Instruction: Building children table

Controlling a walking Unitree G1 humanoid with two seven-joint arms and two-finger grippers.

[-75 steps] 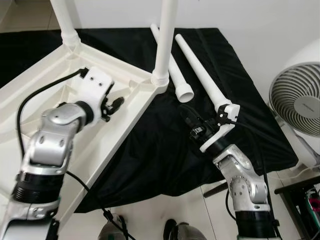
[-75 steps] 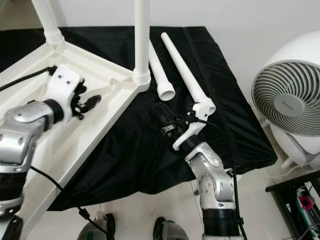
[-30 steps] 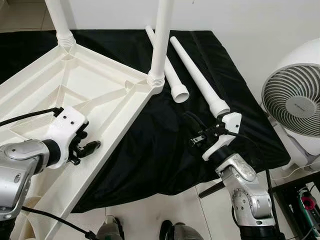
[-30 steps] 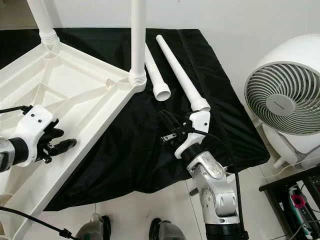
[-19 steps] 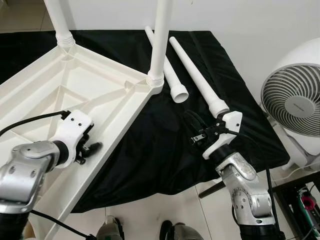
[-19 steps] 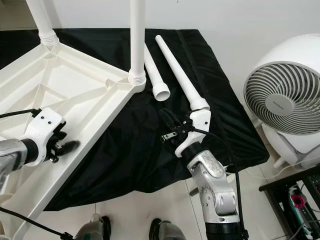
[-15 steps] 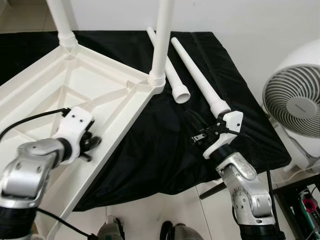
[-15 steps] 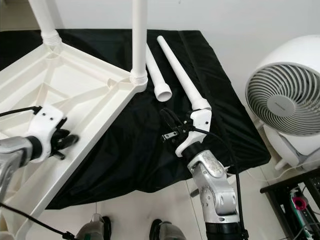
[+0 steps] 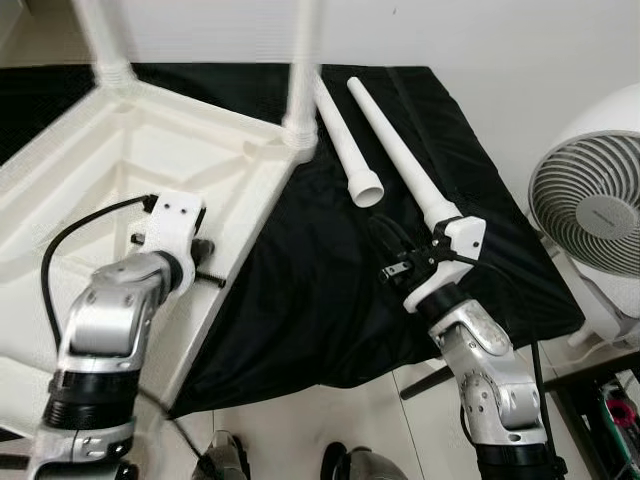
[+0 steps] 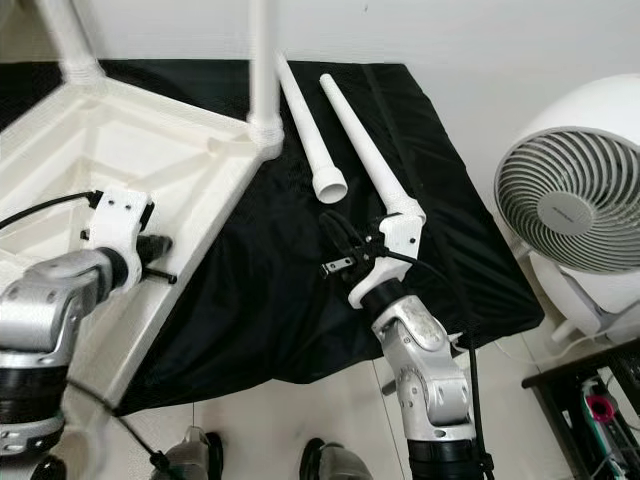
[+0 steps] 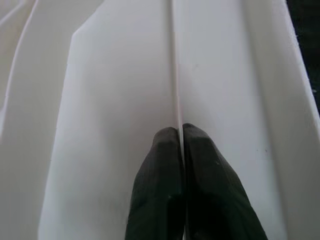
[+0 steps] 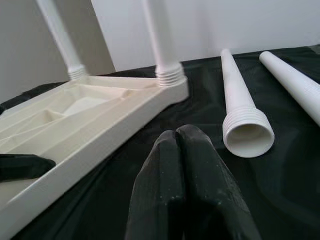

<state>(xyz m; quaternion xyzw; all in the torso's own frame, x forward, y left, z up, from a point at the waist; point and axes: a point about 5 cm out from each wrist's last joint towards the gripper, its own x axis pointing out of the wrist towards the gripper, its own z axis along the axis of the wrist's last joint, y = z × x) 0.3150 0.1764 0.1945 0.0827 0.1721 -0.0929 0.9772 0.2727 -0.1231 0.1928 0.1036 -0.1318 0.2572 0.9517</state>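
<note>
The white tabletop (image 9: pixel 120 170) lies upside down, partly on the black cloth (image 9: pixel 310 290). Two legs stand screwed into its corners, one at the far left (image 9: pixel 100 35) and one at the far right corner (image 9: pixel 300 70). Two loose white legs lie on the cloth, a shorter one (image 9: pixel 345 140) and a longer one (image 9: pixel 395 150). My left gripper (image 9: pixel 212 279) is shut, its fingertips (image 11: pixel 167 137) pinching a thin rib of the tabletop's underside near the rim. My right gripper (image 12: pixel 176 135) is shut and empty, low over the cloth just short of the shorter leg's open end (image 12: pixel 248 135).
A white round fan (image 9: pixel 592 205) stands on the floor at the right, beyond the cloth's edge. A dark stand (image 9: pixel 600 385) is at the lower right. Bare cloth lies between the tabletop's rim and my right arm.
The tabletop has slid left and away from the loose legs. My left arm has swung round, bringing its shut gripper to the rim. My right gripper has hardly moved.
</note>
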